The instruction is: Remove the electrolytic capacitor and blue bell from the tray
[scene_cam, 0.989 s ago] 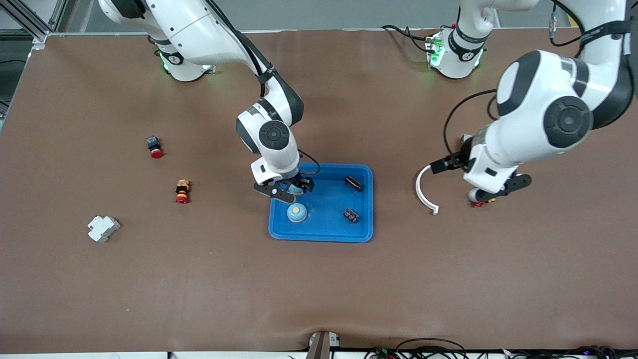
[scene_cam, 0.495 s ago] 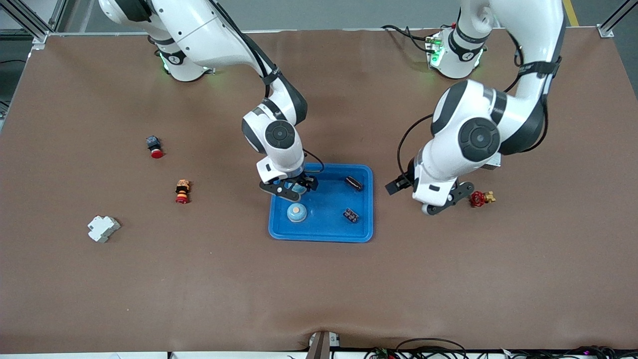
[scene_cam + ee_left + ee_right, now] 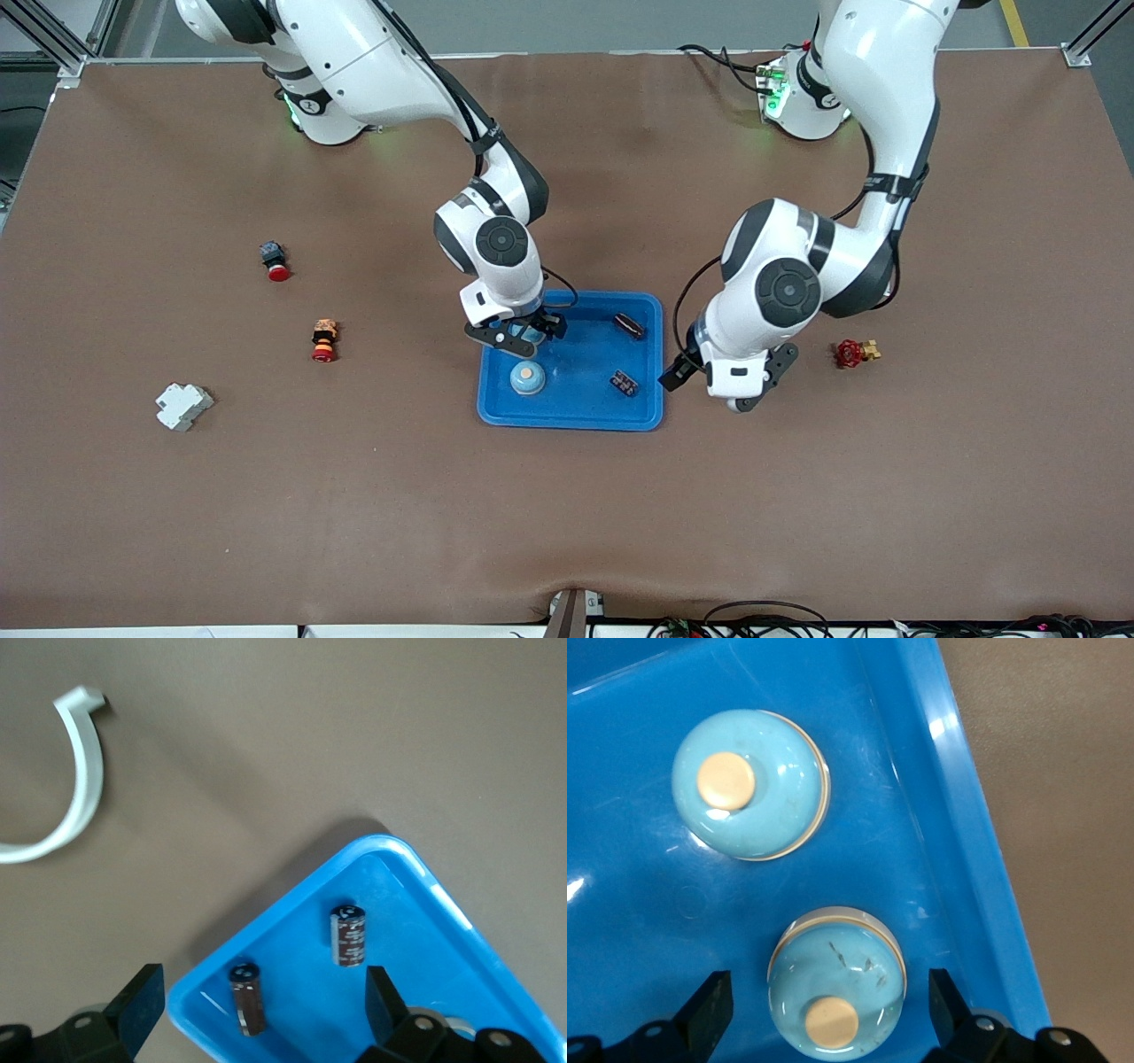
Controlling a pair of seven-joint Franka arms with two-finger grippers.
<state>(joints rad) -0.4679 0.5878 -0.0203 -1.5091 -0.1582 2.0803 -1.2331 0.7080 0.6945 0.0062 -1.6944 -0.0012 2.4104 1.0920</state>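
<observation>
The bench (image 3: 266, 496) carries the blue tray (image 3: 585, 412), which holds two bells and two capacitors. The right hand (image 3: 516, 338) is down inside the tray at the right arm's end, fingers spread either side of one blue bell (image 3: 837, 983); the second bell (image 3: 527, 378) sits just beside it, nearer the front camera. The left hand (image 3: 744, 390) hovers over bare bench by the tray's other end, fingers apart and empty, so it is the closer one to the capacitors (image 3: 350, 935).

no readable text, labels, brands or numbers, capacitor markings too small to read
</observation>
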